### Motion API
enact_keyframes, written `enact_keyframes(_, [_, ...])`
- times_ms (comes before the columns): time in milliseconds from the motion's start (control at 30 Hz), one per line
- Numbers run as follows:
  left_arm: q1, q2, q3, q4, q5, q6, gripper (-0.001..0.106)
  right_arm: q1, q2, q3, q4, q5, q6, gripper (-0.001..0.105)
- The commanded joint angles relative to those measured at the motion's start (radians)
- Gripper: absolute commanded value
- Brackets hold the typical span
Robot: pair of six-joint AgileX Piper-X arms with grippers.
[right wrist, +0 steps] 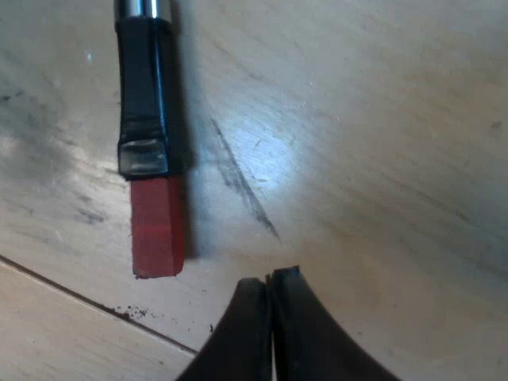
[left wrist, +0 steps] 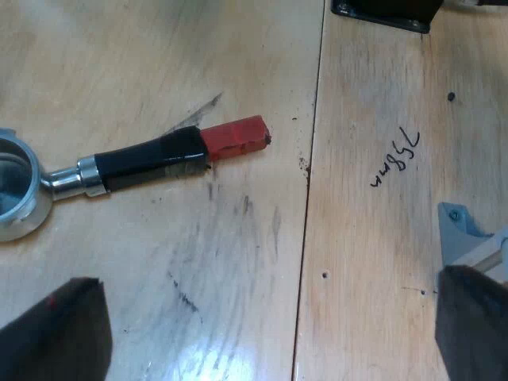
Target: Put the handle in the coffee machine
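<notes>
The left gripper (left wrist: 270,278), jaws spread wide and empty, hovers near the holder (left wrist: 135,163) lying flat on the counter (left wrist: 373,262). Its metal basket (left wrist: 16,190) looks heavy and slick; the stiff dark handle (right wrist: 144,95) should grip best. The right gripper (right wrist: 270,279), jaws pressed together and empty, sits beside the red end (right wrist: 157,230).

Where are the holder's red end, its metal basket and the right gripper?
red end (left wrist: 235,136), left wrist view, middle of block
metal basket (left wrist: 28,213), left wrist view, rim
right gripper (right wrist: 270,278), right wrist view, between fingertips
</notes>
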Motion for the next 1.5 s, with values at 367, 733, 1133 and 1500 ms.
enact_keyframes(367, [-0.003,0.000,-0.003,-0.007,0.008,0.002,0.085,0.007,0.095,0.119,-0.155,-0.006,0.178,0.000])
enact_keyframes(733, [-0.003,0.000,-0.003,-0.007,0.008,0.002,0.085,0.007,0.318,0.119,-0.210,-0.021,0.175,0.000])
enact_keyframes(1133, [-0.003,0.000,-0.003,-0.007,0.008,0.002,0.085,0.083,0.449,0.119,-0.352,-0.056,0.167,0.000])
enact_keyframes(1500, [0.018,0.000,-0.003,0.001,0.008,0.002,0.085,0.276,0.513,0.112,-0.457,-0.073,0.264,0.000])
